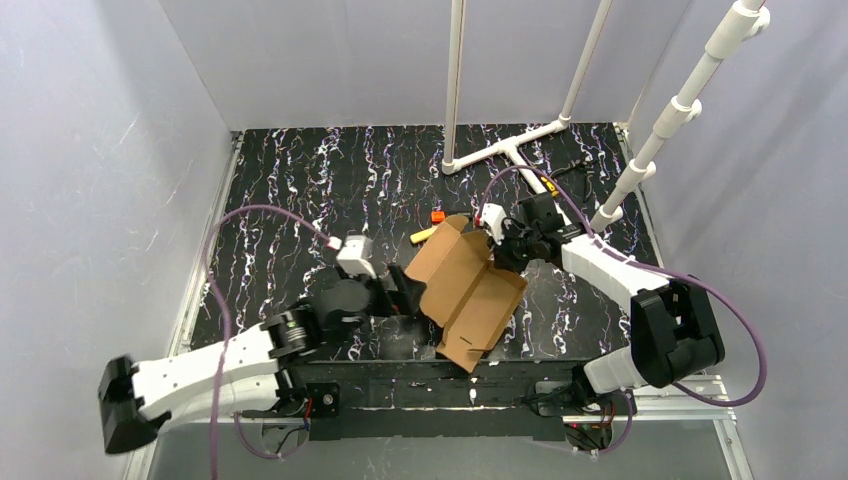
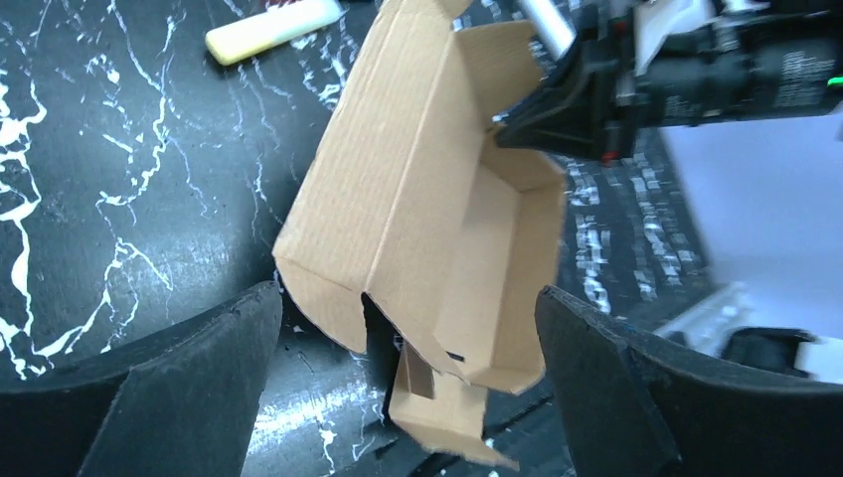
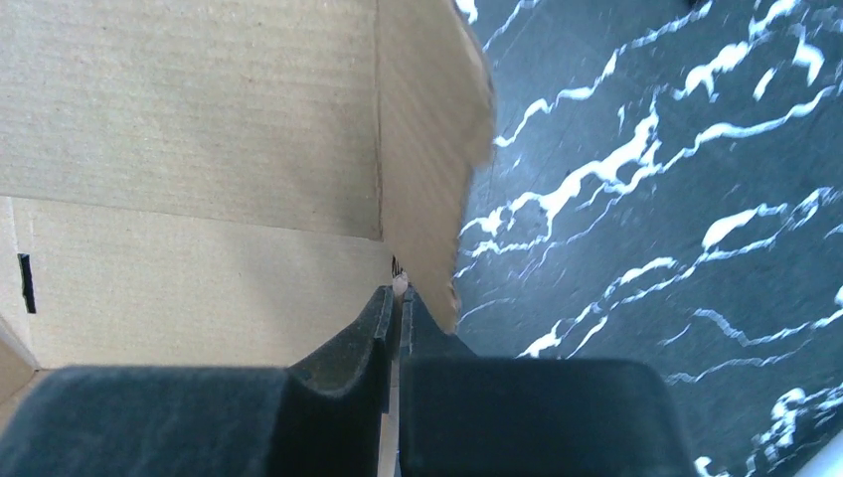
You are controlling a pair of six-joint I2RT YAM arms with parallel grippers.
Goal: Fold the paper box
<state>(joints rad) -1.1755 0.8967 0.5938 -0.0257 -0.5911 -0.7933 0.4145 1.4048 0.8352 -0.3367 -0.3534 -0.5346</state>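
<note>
The paper box (image 1: 468,292) lies half-formed near the middle of the black, white-veined counter (image 1: 300,180), between the two arms and toward the near edge, set on a slant with its open side facing up. In the left wrist view the paper box (image 2: 427,229) shows a long side wall standing up from the base, a short end wall folded up at the far end, and a loose flap hanging at the near end. The right tool (image 1: 507,250) is at the box's far right corner, and in its own wrist view the right tool (image 3: 398,298) has its two black fingers pressed together on the thin edge of an upright cardboard wall of the paper box (image 3: 199,149), pinching it. From the left wrist camera the right tool (image 2: 557,114) is seen with its tip on that same wall. The left tool (image 1: 400,290) sits just beside the box's left side, and the left tool (image 2: 408,298) is spread wide, its fingers standing to either side of the box's near end and gripping nothing. A yellow marker (image 1: 422,236) lies on the counter just beyond the box's far left corner, with an orange marker (image 1: 437,215) near it
</note>
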